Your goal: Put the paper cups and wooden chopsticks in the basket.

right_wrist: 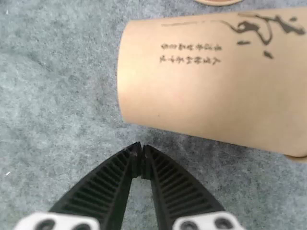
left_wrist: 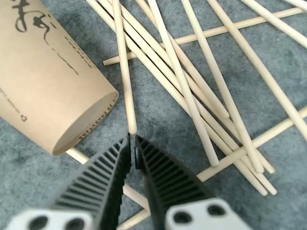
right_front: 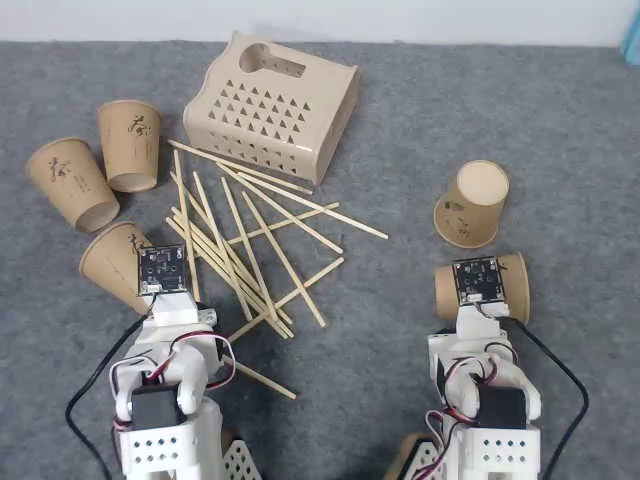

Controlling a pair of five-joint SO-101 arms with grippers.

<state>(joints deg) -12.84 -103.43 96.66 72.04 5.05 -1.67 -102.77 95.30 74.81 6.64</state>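
A beige perforated basket (right_front: 270,110) lies tipped on its side at the back. Several wooden chopsticks (right_front: 250,240) are scattered in front of it. Three paper cups lie at the left: one (right_front: 130,145), a second (right_front: 72,183), and a third (right_front: 112,262) beside the left arm. At the right one cup (right_front: 472,203) stands upside down and another (right_front: 515,288) lies on its side. My left gripper (left_wrist: 132,140) is shut and empty, its tips at the end of a chopstick (left_wrist: 123,72), next to the cup (left_wrist: 48,81). My right gripper (right_wrist: 141,147) is shut and empty, just short of a lying cup (right_wrist: 216,81).
A grey carpet (right_front: 430,110) covers the table. Black cables (right_front: 560,370) trail beside both arm bases at the front edge. One chopstick (right_front: 262,380) lies apart, near the left arm. A blue object (right_front: 632,40) sits at the back right corner.
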